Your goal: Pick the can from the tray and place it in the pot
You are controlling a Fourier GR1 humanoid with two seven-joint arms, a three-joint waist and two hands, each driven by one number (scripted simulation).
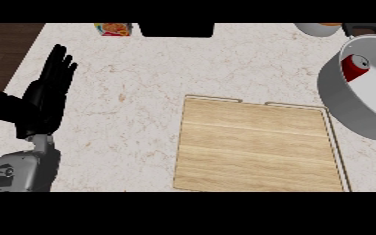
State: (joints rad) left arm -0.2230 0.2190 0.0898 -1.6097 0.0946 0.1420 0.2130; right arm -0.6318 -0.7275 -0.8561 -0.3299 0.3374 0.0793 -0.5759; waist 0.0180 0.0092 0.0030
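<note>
Right, the can [357,65] lies tilted inside the pot [339,95] at the right edge — that's where I want it, so I judge the job done. The tray [257,149] holds nothing now. My left hand [46,95] rests at the left over the table [132,94], fingers straight and spread — right hand's out of view.

The left hand [47,92] rests open at the view's left edge, fingers straight and pointing up.

The red can [357,67] lies tilted inside the grey pot [339,97] at the right edge — the wooden tray [257,147] sits bare beside it.
</note>
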